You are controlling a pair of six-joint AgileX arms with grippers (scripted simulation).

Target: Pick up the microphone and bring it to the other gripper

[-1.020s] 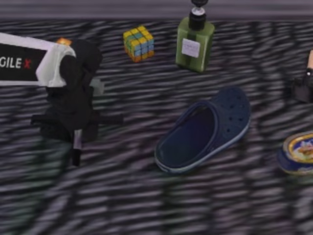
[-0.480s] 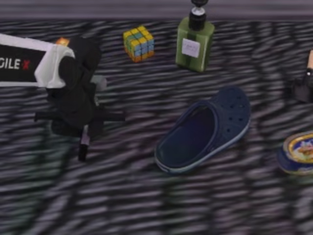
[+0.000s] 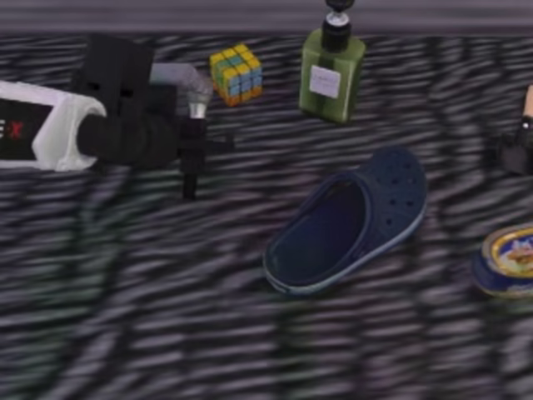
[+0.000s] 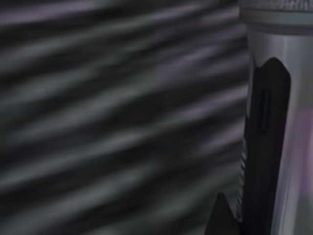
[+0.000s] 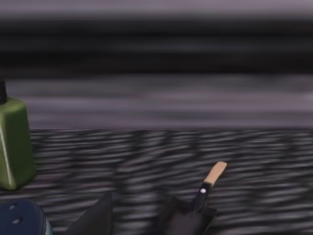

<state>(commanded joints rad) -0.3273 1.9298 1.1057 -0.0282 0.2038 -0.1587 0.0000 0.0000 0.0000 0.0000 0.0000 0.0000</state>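
The microphone (image 3: 189, 177) hangs off the table at the far left, its silver head toward the far edge and its black handle pointing to the near side. My left gripper (image 3: 190, 140) is shut on its middle, on the arm with the white link. In the left wrist view the microphone's grey body (image 4: 296, 98) fills one side, with a black finger (image 4: 264, 147) pressed along it. The other gripper, my right gripper (image 5: 139, 220), is outside the top view. Its wrist view shows two dark fingers apart with nothing between them.
A coloured cube (image 3: 236, 73) sits just right of the held microphone. A green pump bottle (image 3: 331, 73) stands at the far middle. A blue clog (image 3: 346, 223) lies at the centre. At the right edge are a round tin (image 3: 510, 262) and a black tool with a tan handle (image 3: 520, 142).
My left gripper has carried the microphone toward the far side and to the right, turning its wrist. The right side of the table is unchanged.
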